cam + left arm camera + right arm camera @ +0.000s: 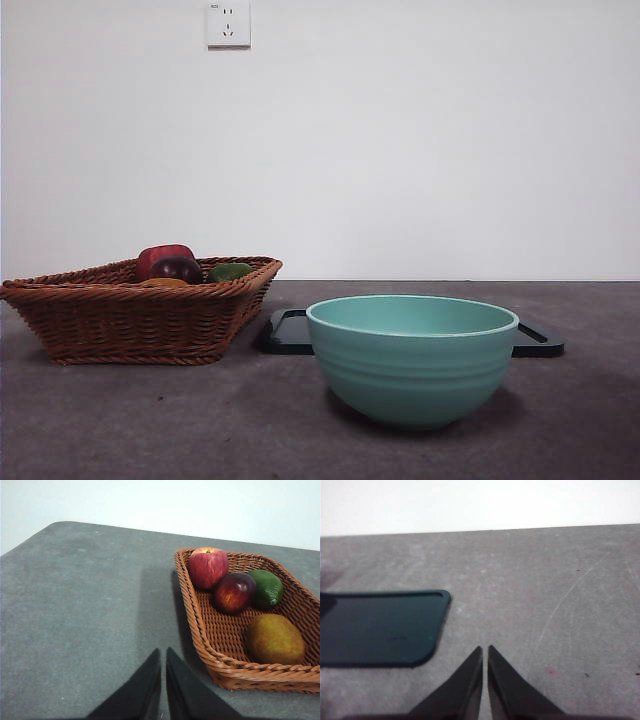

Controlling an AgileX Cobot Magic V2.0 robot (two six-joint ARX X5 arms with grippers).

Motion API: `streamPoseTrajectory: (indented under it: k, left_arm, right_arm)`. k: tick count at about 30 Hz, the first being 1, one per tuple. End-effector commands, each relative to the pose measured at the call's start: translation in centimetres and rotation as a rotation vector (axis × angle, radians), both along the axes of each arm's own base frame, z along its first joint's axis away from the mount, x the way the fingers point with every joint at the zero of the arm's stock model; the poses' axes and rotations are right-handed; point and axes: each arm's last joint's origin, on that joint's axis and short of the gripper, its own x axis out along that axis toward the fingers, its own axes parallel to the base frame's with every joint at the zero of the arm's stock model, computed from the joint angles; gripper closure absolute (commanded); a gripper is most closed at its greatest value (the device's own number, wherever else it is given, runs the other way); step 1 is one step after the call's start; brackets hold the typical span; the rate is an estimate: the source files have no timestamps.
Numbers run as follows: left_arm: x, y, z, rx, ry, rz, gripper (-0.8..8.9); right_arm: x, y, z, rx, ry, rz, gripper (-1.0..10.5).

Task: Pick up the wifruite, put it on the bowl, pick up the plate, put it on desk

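I am looking level across the desk (120, 420), a dark grey matte tabletop, with a teal-green bowl (412, 360) standing near the front as my landmark. Away from the bowl, to one side of it in the front view, sits a woven brown basket (130, 320) holding four fruits. The wifruite (274, 639), a rounded orange-brown piece, lies in the basket nearest its front rim; a dark purple fruit (234, 592), a green fruit (266, 588) and a red apple (207, 567) lie beyond it. Behind the bowl, flat on the desk, is a dark plate (380, 627) with rounded corners, partly hidden by the bowl in the front view. My left gripper (163, 652) hangs just outside the basket, its jaws pressed together and gripping nothing. My right gripper (485, 650) hangs over bare desk just beside the plate's corner, jaws likewise clenched and empty. Neither step has begun, I judge. The risks I see: the wifruite is smooth and round, so it could roll or slip from the jaws; the basket wall could catch the jaws on the way in; the neighbouring fruit could be taken by mistake; and the thin, flat plate offers little edge to grip.
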Motion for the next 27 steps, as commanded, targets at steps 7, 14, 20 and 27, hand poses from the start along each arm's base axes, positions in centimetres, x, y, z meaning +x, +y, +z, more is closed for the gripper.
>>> streamPoseTrajectory:
  k: [7,14,20,27]
  left_arm:
    - [-0.4,0.0,3.3,-0.103,-0.165,0.012,7.98]
    - [-1.5,0.1,7.7,-0.154,-0.262,0.022,7.98]
    - [-2.1,0.1,12.5,-0.153,-0.268,0.021,7.98]
    - [-1.3,-0.2,17.8,-0.152,-0.174,-0.046,7.98]
  right_arm:
    - [-0.5,-0.1,3.4,0.180,-0.133,-0.049,9.4]
    - [-0.8,0.0,7.3,0.283,-0.170,-0.013,9.4]
    - [-0.4,0.2,11.3,0.341,-0.162,0.065,9.4]
    - [0.9,0.6,15.9,0.348,-0.035,0.170,9.4]
